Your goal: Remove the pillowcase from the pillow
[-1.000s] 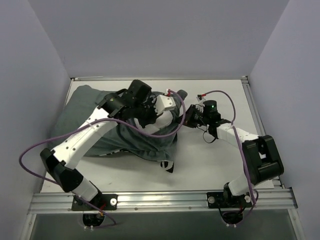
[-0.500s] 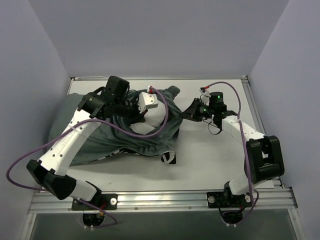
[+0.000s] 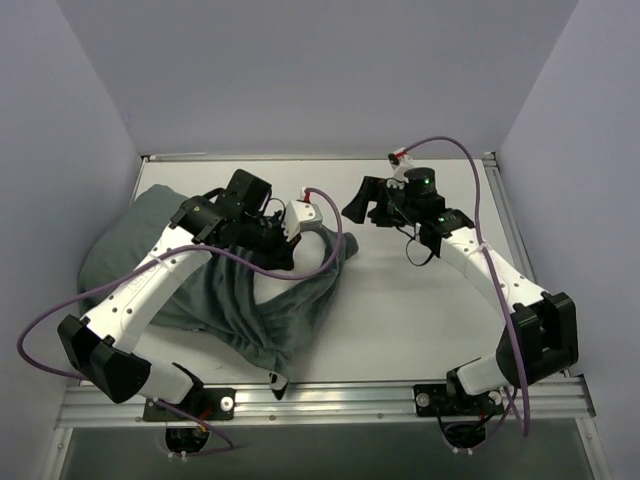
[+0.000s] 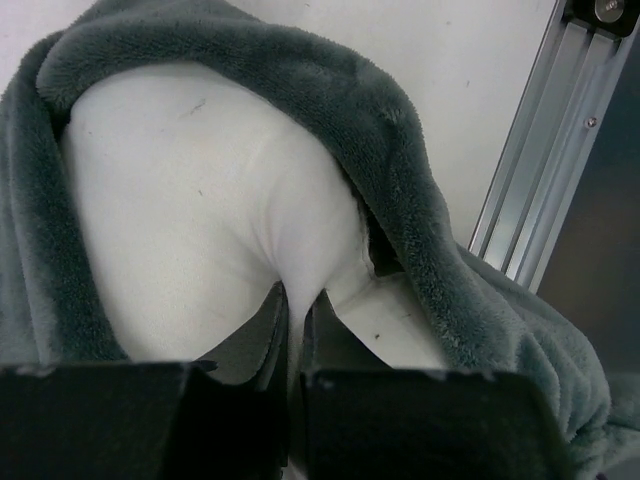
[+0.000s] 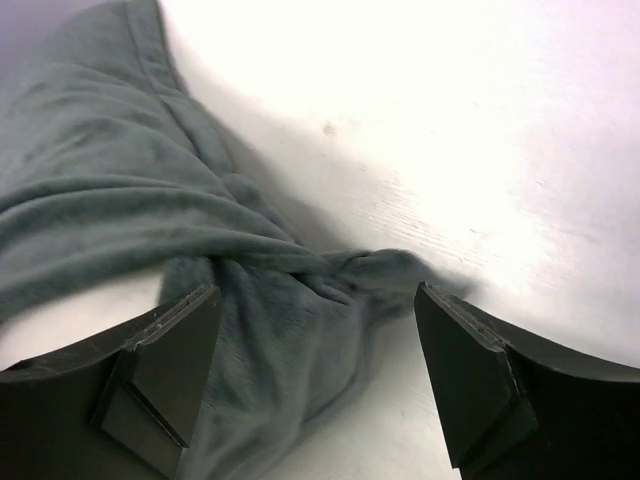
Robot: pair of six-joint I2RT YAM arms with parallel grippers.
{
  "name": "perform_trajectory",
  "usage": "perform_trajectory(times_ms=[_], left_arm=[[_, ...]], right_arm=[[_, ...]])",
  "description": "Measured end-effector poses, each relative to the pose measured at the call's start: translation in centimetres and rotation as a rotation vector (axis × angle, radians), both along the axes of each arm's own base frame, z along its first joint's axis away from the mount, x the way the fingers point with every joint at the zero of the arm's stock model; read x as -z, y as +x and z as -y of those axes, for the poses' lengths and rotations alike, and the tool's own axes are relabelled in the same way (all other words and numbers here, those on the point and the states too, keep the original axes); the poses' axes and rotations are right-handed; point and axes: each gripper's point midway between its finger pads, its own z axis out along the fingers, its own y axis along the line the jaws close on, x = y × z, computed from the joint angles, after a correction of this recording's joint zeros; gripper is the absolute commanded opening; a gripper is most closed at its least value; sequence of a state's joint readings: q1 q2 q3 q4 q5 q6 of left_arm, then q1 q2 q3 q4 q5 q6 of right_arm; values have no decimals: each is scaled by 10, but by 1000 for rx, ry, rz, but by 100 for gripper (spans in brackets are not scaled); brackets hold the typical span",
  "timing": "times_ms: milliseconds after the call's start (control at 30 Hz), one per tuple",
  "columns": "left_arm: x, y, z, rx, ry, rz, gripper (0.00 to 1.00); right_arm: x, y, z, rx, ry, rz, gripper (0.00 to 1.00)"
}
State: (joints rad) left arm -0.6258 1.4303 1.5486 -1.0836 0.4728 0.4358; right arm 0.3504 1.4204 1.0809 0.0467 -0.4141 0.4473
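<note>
The pillowcase [image 3: 250, 305] lies crumpled on the left half of the table with its grey-green side out. A small zebra-striped bit [image 3: 278, 381] reaches the near rail. In the left wrist view the white pillow [image 4: 180, 200] bulges out of the pillowcase's [image 4: 390, 140] opening. My left gripper [image 4: 295, 305] is shut on a pinched fold of the pillow. My right gripper [image 3: 358, 206] hovers open just right of the cloth. In its own view the gripper [image 5: 318, 340] has nothing between its fingers, and a corner of the pillowcase [image 5: 390, 270] lies below them.
The white table [image 3: 420, 300] is bare to the right of the cloth. Aluminium rails [image 3: 330, 398] run along the near edge and the right side [image 3: 505, 220]. Grey walls close in on three sides. Purple cables loop from both arms.
My right gripper has opened, let go of the pillowcase and moved back from it. My left arm has pulled left with the pillow, and the pillowcase has slid toward the near edge.
</note>
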Motion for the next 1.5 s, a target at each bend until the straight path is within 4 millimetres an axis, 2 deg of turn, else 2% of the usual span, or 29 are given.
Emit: perform_trajectory(times_ms=[67,133,200,267,367,400,467,500,567,600,733,867,967,1033,1100,1200,1300,1333,1367,1400,1433,1467,1500], left_arm=[[0,0,0,-8,-2,-4,2],[0,0,0,-14,-2,-4,2],[1,0,0,-17,-2,-6,2],[2,-1,-1,-22,-2,-13,2],[5,-2,-1,-31,2,-24,2],[6,-2,-1,-34,4,-26,2],[7,0,-3,-51,18,-22,2],[7,1,-4,-63,24,-20,2],[8,3,-6,-82,34,-17,2],[9,5,-7,-90,39,-14,2],[9,7,-9,-106,43,-11,2],[4,16,-14,-148,22,0,2],[-17,34,-21,-247,-32,24,2],[-42,51,-28,-343,-81,58,2],[-76,66,-37,-429,-152,86,2],[-124,82,-44,-505,-261,118,2],[-136,86,-43,-546,-304,101,2],[-135,86,-42,-556,-302,92,2],[-132,86,-40,-567,-295,88,2],[-129,88,-37,-573,-287,91,2],[-123,89,-33,-579,-275,92,2],[-118,89,-30,-581,-267,90,2],[-113,90,-26,-583,-257,90,2]], right_arm=[[-11,7,-12,-13,9,25,82],[-12,12,-29,-35,17,23,84],[1,9,-48,-64,11,-11,84],[18,-3,-66,-100,0,-62,84],[37,-25,-82,-133,-12,-117,75],[42,-29,-85,-133,-12,-130,62],[52,-34,-83,-119,-2,-151,46],[59,-36,-80,-103,0,-167,28],[72,-42,-71,-73,-1,-200,12],[78,-44,-67,-58,-4,-215,0],[85,-44,-50,0,-3,-232,0],[98,-36,-11,100,-9,-245,0],[114,-37,5,144,-23,-271,0],[116,-38,2,141,-14,-263,0],[108,-33,-5,135,19,-231,0],[86,-17,-21,116,84,-154,0],[70,-1,-35,110,103,-99,0],[69,1,-39,111,95,-94,7],[70,0,-43,109,84,-93,40],[71,-2,-46,109,71,-97,57],[73,-6,-49,104,53,-104,69],[75,-9,-49,103,30,-111,87],[76,-11,-47,111,4,-116,92]])
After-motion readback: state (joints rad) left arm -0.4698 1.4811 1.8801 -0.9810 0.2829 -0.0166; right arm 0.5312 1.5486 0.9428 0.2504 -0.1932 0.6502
